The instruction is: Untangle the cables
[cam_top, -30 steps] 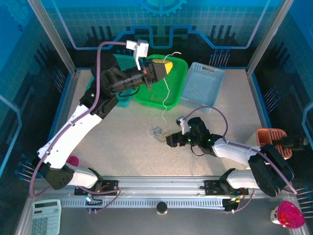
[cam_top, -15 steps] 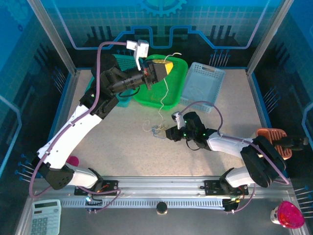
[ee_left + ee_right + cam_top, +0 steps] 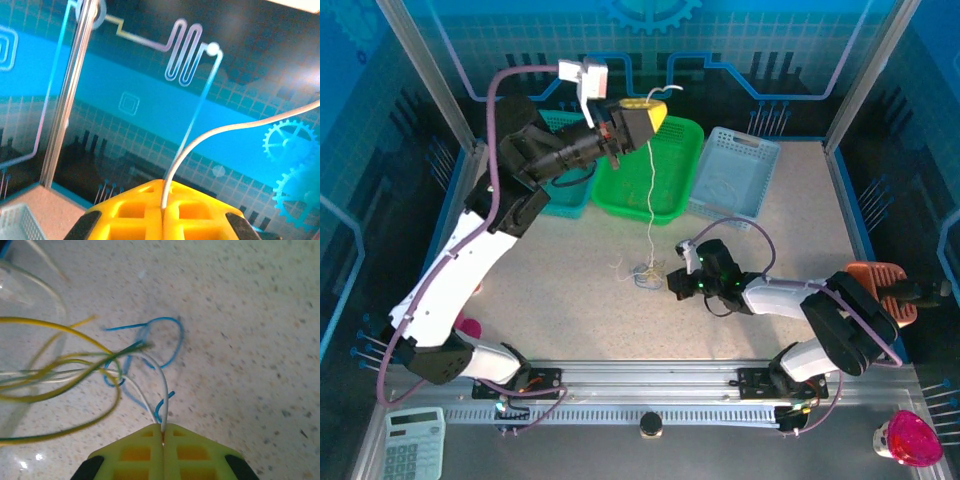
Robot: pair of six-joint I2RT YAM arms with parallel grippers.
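Gripping a white cord high above the cables, the left claw is clamped; the right claw pinches them on the bench. Most loops look tangled.

Left gripper has lifted and shifted slightly left since 1 s ago, now above the green basket's far rim. The white cable it pinches hangs straighter and tighter. Cable clump slid slightly right. Right arm's elbow swung left.
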